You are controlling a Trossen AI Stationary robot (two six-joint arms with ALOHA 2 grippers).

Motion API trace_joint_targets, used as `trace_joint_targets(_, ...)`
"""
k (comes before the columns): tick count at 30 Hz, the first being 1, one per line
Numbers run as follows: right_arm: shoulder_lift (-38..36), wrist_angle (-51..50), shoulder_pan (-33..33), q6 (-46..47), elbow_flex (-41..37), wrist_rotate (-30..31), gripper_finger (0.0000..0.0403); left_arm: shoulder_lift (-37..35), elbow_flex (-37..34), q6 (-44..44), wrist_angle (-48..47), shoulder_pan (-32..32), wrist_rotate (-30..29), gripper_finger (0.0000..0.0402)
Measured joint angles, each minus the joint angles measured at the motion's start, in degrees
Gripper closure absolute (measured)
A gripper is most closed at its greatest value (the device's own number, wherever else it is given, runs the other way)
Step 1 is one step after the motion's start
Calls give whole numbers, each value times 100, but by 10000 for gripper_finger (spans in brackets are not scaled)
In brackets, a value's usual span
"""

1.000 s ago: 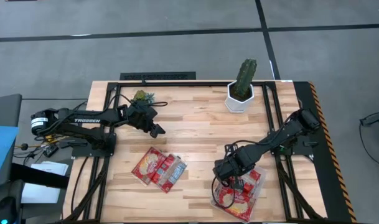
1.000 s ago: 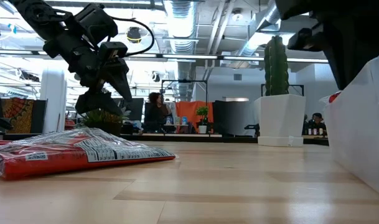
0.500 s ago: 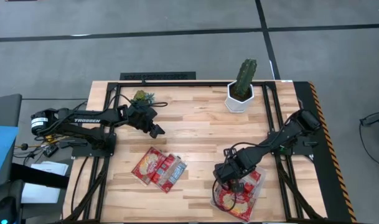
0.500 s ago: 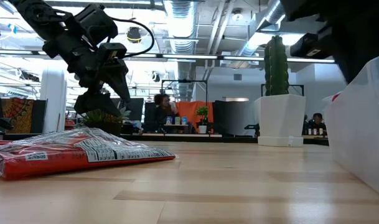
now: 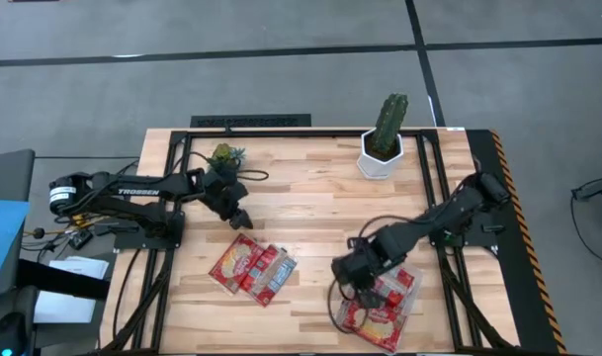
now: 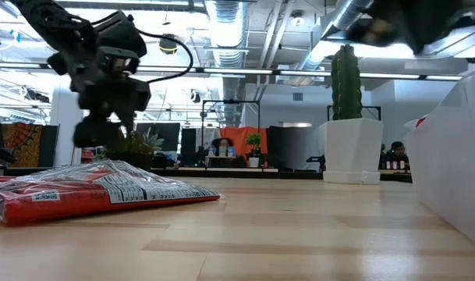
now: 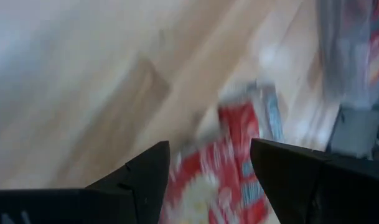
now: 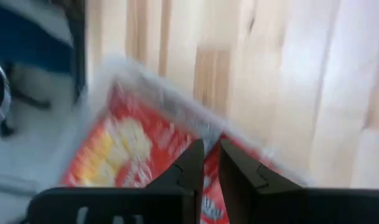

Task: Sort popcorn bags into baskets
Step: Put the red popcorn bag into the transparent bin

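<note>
Two red popcorn bags (image 5: 251, 267) lie flat and overlapping on the table's near middle; the low view shows these bags (image 6: 89, 191) too. My left gripper (image 5: 239, 216) hangs open above and just beyond them, and they appear blurred between its fingers (image 7: 208, 155). The clear tray (image 5: 337, 318) sits near the right front and holds several red bags (image 5: 382, 305). My right gripper (image 5: 342, 280) hovers shut over the tray's left rim, with the tray's bags (image 8: 133, 149) below it.
A white hexagonal cactus pot (image 5: 383, 150) stands at the far right of the table. A small green plant (image 5: 224, 153) sits at the far left. Black rails run along both table sides. Bare wood lies between the loose bags and the tray.
My left gripper has swung toward the near edge and down toward the loose bags, turning as it went; its motion is quick and blurred. My right gripper has risen a little over the tray's left rim.
</note>
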Motion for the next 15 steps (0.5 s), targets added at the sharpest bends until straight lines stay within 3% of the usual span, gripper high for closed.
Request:
trace_joint_targets(3, -2, 69, -292, 132, 340, 307, 333, -154, -4, -23, -444, -242, 140, 189)
trace_joint_targets(7, -2, 166, -714, 559, 455, 934, 333, -527, -7, -136, -952, -643, -383, 189)
trace_joint_targets(11, 53, -207, -980, 1132, 407, 1009, 333, -919, -7, -338, -1291, -952, -1053, 189)
trace_joint_targets(15, 63, -649, -720, 1449, 202, 880, 333, -1238, -7, -385, -1395, -1122, -1425, 189)
